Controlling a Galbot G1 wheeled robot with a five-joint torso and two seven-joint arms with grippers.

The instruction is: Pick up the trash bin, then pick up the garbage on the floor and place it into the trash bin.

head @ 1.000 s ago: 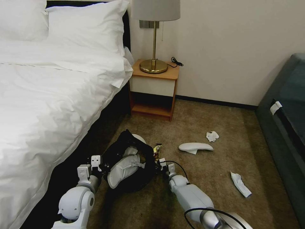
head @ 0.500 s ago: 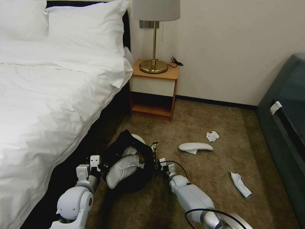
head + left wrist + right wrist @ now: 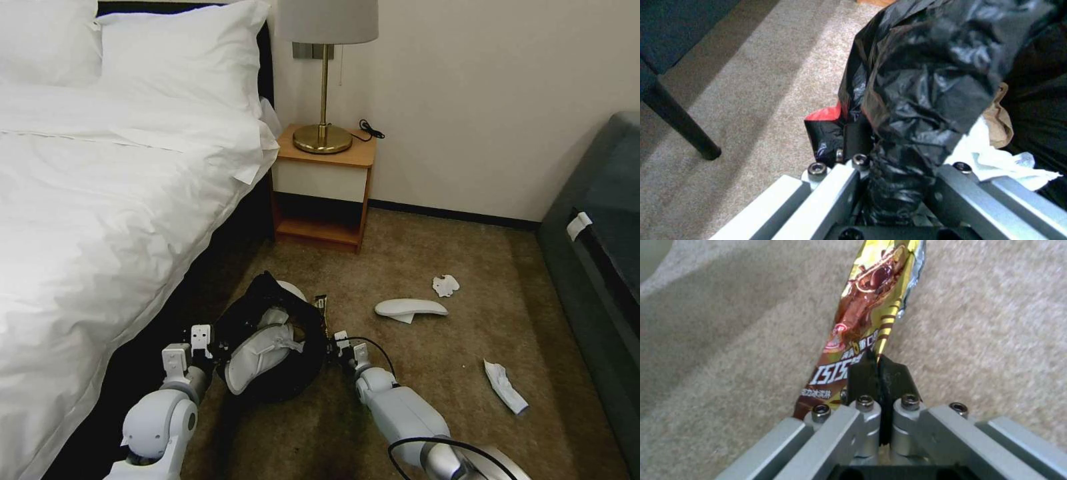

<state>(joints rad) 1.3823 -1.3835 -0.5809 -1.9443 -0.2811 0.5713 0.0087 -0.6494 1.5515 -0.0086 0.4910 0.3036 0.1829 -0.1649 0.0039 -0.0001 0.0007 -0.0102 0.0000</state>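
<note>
Brown carpet (image 3: pixel 427 360) runs between a white bed (image 3: pixel 100 220) and a dark sofa (image 3: pixel 600 253), with a bedside desk (image 3: pixel 327 180) carrying a brass lamp (image 3: pixel 325 73) against the far wall.

Above this floor, the left claw (image 3: pixel 208 348) is clamped on the trash bin (image 3: pixel 273 347). In the left wrist view its fingers (image 3: pixel 858 136) pinch a bunched fold of the black liner (image 3: pixel 925 93) at the rim. That hold seems meant to keep the bin up off the carpet with its mouth facing upward. Inside the bin, just beyond that claw, lie a white slipper (image 3: pixel 260 357), a white tissue (image 3: pixel 996 160) and some brown paper (image 3: pixel 998 116). A red edge of the liner peeks out next to the pinched fold.

The right claw (image 3: pixel 333 343) sits at the bin's opposite side, close to the rim. In the right wrist view its black pads (image 3: pixel 880 373) are pressed together on the lower part of a gold snack wrapper (image 3: pixel 867 316). The wrapper sticks straight out past the fingertips, hanging clear above the carpet. It is held by one end, probably so the free length can go over the rim first.

Well beyond the right claw, further out on the carpet, more garbage remains: a second white slipper (image 3: pixel 410 308), a crumpled tissue (image 3: pixel 445 285) and a long scrap of white paper (image 3: pixel 505 387).
</note>
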